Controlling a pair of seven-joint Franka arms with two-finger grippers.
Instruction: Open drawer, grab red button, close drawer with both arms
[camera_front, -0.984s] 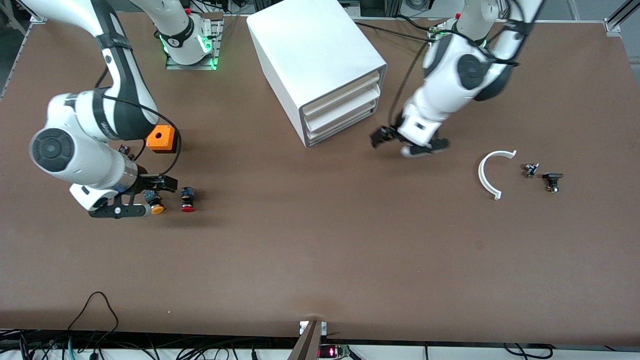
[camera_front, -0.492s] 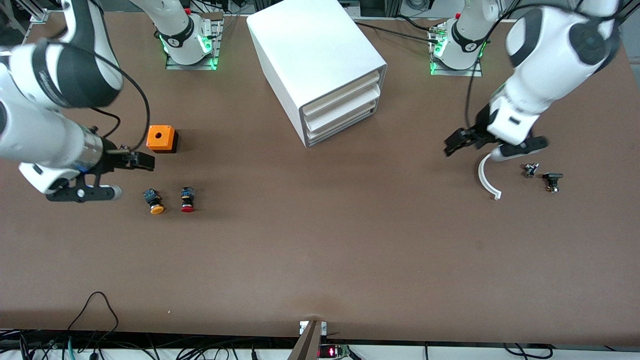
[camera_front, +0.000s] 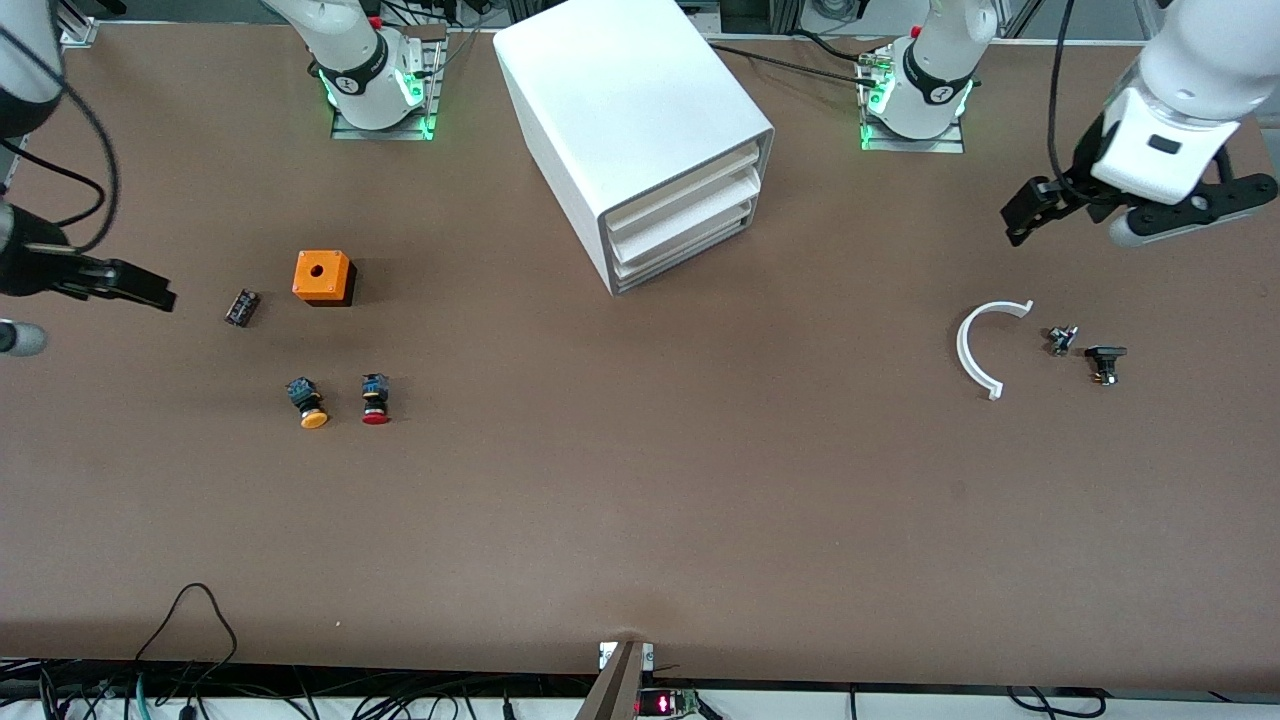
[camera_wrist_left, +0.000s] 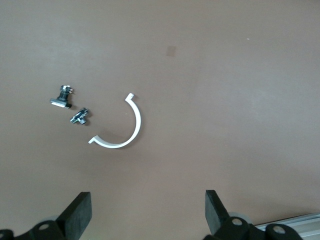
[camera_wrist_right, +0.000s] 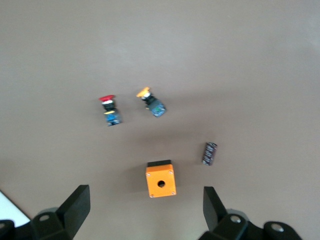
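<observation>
The white cabinet (camera_front: 630, 110) stands at the table's middle, and the middle drawer (camera_front: 690, 215) and the two others are shut. The red-capped button (camera_front: 375, 400) lies on the table beside an orange-capped button (camera_front: 308, 402); it also shows in the right wrist view (camera_wrist_right: 109, 109). My right gripper (camera_front: 140, 290) is open and empty (camera_wrist_right: 145, 210), high over the right arm's end of the table, apart from the button. My left gripper (camera_front: 1025, 210) is open and empty (camera_wrist_left: 147, 215), high over the left arm's end of the table.
An orange box with a hole (camera_front: 322, 277) and a small dark part (camera_front: 241, 307) lie near the buttons. A white curved piece (camera_front: 975, 350) and two small metal parts (camera_front: 1061, 340) (camera_front: 1104, 362) lie under the left gripper's side.
Both arms have swung outward and up. The right gripper left the spot by the buttons, uncovering the small dark part. The left gripper moved from in front of the cabinet to the table's end.
</observation>
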